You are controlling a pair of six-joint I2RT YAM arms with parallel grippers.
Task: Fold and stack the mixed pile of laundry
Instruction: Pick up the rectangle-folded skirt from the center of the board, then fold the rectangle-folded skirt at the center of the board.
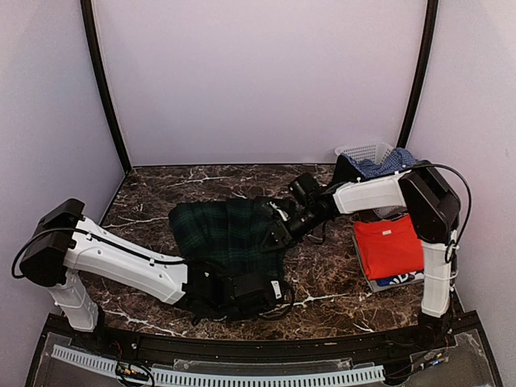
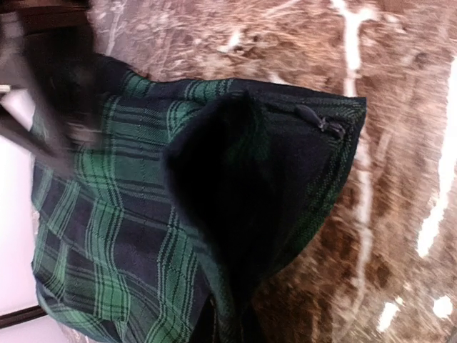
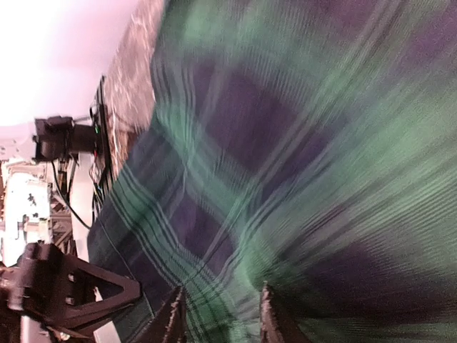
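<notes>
From above, the skirt lies partly spread in the middle of the table. The left gripper is at the near edge of the skirt, low on the cloth. The right gripper is at its right edge, also down on the cloth. To the right, a red T-shirt lies folded on a tray, with something blue under it. A basket stands at the far right corner and a light blue shirt hangs out of it.

In the left wrist view the skirt fills most of the picture. A dark fold of it rises toward the camera and runs down to the lower edge, where the jaws sit. They are together and pinch this fold, although the tips themselves are hidden. A small zipper shows near the top of the fold, and brown marble is seen behind.

The right wrist view is blurred – mostly tartan, very close. The two fingers stand a little apart at the bottom, with cloth in the gap. I cannot tell if they pinch it.
</notes>
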